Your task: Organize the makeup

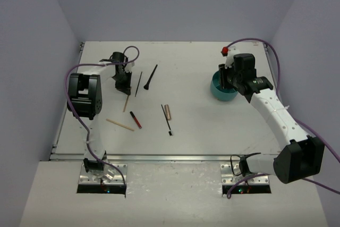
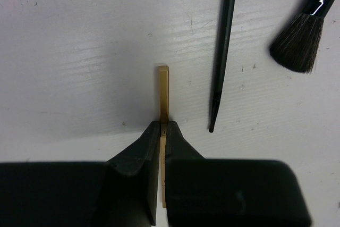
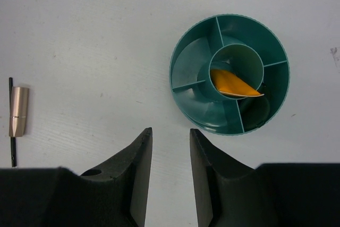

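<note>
Pickup underway: left tool [image 2: 163, 129] clamps a wooden stick [image 2: 163, 91] on the table [image 2: 79, 51]; next, lift it toward the teal container [image 3: 191, 65] by the right tool [image 3: 170, 136], parted and empty.

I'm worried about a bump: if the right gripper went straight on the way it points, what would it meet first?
Probably the near left rim of the teal divided container, just ahead of the open right gripper. Depth is unclear, so it might instead touch bare table beside it.
</note>
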Robot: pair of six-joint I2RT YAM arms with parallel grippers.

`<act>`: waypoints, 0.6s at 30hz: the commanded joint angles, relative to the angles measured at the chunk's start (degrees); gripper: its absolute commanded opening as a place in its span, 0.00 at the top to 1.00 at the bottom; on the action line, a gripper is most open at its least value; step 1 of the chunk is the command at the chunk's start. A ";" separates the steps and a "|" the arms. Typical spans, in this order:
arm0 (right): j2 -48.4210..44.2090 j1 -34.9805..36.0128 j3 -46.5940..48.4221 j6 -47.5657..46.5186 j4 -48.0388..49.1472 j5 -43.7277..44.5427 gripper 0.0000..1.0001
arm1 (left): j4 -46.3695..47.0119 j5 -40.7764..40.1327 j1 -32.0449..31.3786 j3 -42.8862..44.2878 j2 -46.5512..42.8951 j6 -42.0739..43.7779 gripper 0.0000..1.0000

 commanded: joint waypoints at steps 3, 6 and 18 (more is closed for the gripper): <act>-1.98 0.35 0.51 -0.67 0.82 1.64 0.65 | 0.00 3.32 0.18 0.89 3.39 -1.88 1.00; -1.97 0.35 0.63 -0.59 0.62 0.39 0.65 | -0.12 4.99 0.96 3.48 2.29 -2.02 1.00; -3.12 1.57 2.18 0.11 5.16 -15.50 0.62 | -1.83 10.47 4.42 11.44 -10.02 1.01 1.00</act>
